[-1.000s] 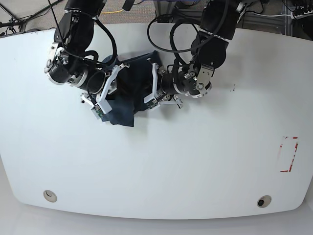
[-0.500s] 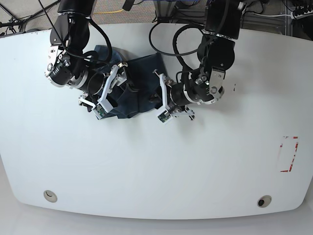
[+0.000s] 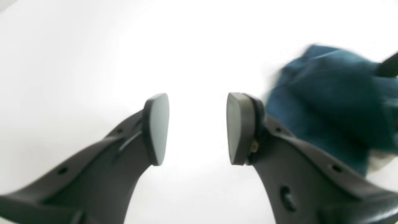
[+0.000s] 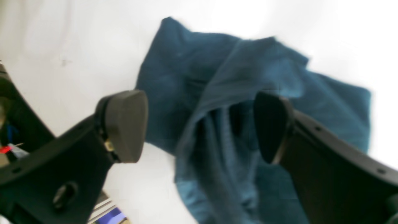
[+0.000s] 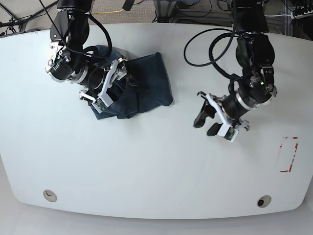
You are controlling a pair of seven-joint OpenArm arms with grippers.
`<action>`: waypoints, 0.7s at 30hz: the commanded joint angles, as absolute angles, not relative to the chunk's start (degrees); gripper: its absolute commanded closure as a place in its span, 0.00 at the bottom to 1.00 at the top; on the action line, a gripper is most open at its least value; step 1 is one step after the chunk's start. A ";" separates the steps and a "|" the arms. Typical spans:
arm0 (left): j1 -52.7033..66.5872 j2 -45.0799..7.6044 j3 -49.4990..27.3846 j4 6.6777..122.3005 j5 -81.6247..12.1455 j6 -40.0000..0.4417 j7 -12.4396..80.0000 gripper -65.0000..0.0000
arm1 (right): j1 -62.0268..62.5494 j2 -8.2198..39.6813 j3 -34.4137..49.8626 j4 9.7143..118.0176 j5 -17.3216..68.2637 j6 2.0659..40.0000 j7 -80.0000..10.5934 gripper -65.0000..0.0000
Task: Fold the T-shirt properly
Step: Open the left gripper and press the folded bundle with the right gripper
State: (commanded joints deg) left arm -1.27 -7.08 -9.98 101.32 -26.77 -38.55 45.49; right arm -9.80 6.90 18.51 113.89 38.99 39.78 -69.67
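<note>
The T-shirt (image 5: 144,83) lies as a rumpled dark navy bundle on the white table (image 5: 146,166), left of centre at the back. My right gripper (image 5: 111,83) hovers over the bundle's left part. In the right wrist view this gripper (image 4: 199,124) is open, and the creased T-shirt (image 4: 217,81) lies below the gap between its fingers. My left gripper (image 5: 206,123) is off to the right of the shirt, apart from it, over bare table. In the left wrist view it (image 3: 197,127) is open and empty, with the T-shirt (image 3: 329,102) blurred at the right edge.
A red rectangular marking (image 5: 288,154) is on the table near its right edge. Two round fittings (image 5: 49,196) (image 5: 264,200) sit near the front edge. Cables and equipment lie beyond the table's back edge.
My left gripper has let go of the shirt and swung away to the right and forward. The shirt's right part now lies flat. My right gripper has stayed over the shirt's left part.
</note>
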 joint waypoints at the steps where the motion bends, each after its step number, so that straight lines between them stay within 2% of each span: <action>1: -0.84 -7.78 -10.42 101.32 -27.30 -38.55 45.49 0.57 | -10.07 6.29 19.74 113.89 38.99 39.78 -69.85 0.23; 6: 2.33 -11.21 -13.49 101.23 -28.97 -38.55 45.41 0.57 | -11.12 4.79 21.23 112.40 38.99 40.00 -70.11 0.23; 10: 5.23 -11.47 -15.96 101.93 -28.97 -38.64 45.41 0.57 | -11.12 4.70 15.60 109.58 38.99 39.78 -69.85 0.23; 14: 5.76 -11.47 -17.89 102.37 -28.88 -38.64 45.41 0.57 | -10.07 1.54 11.47 107.38 38.37 39.69 -69.67 0.23; 21: 5.85 -13.32 -18.24 102.46 -28.97 -38.64 45.41 0.57 | -9.45 -0.48 2.15 109.05 38.46 39.69 -70.02 0.23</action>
